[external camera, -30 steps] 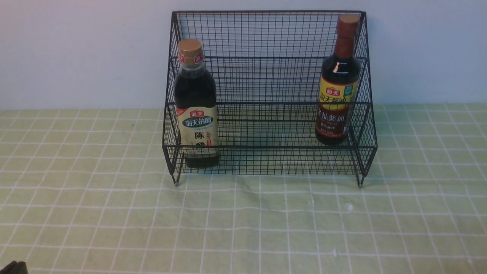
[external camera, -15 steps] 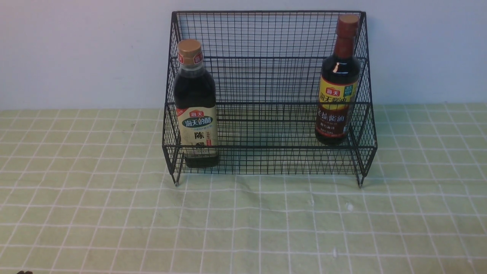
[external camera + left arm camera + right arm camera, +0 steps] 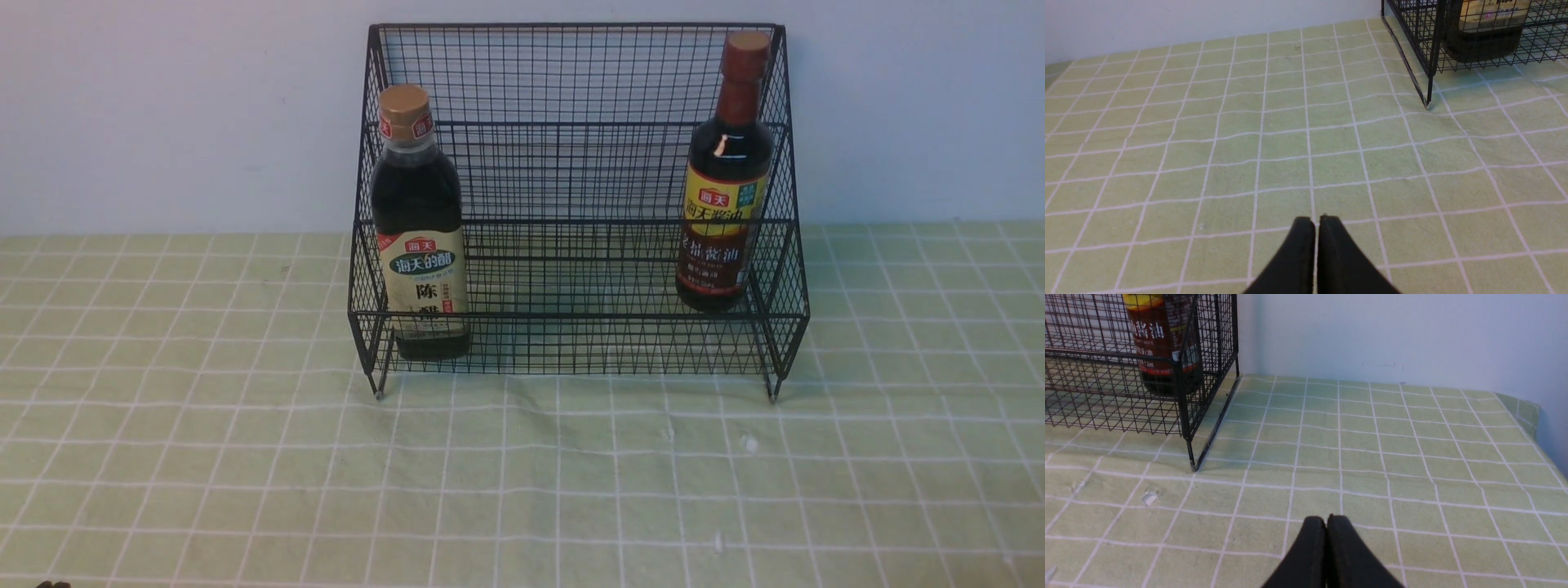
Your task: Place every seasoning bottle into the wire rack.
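Note:
The black wire rack (image 3: 571, 73) stands at the back of the table against the wall. Inside it at the left end, a gold-capped seasoning bottle (image 3: 419, 237) with a beige label stands upright on the lower step. At the right end stands the brown-red-capped seasoning bottle (image 3: 725, 180) with a yellow-and-red label. The left wrist view shows my left gripper (image 3: 1316, 220) shut and empty over the cloth, well short of the rack's corner leg (image 3: 1427, 81). My right gripper (image 3: 1326, 518) is shut and empty too, far from the rack (image 3: 1184, 396).
A green checked cloth (image 3: 522, 482) covers the table, slightly wrinkled in front of the rack. A pale wall rises right behind the rack. The table's right edge (image 3: 1541, 416) shows in the right wrist view. A few small white specks (image 3: 747, 443) lie on the cloth.
A dark part of the left arm at the lower left corner of the front view has drawn back almost out of sight. The bottles and rack have not moved.

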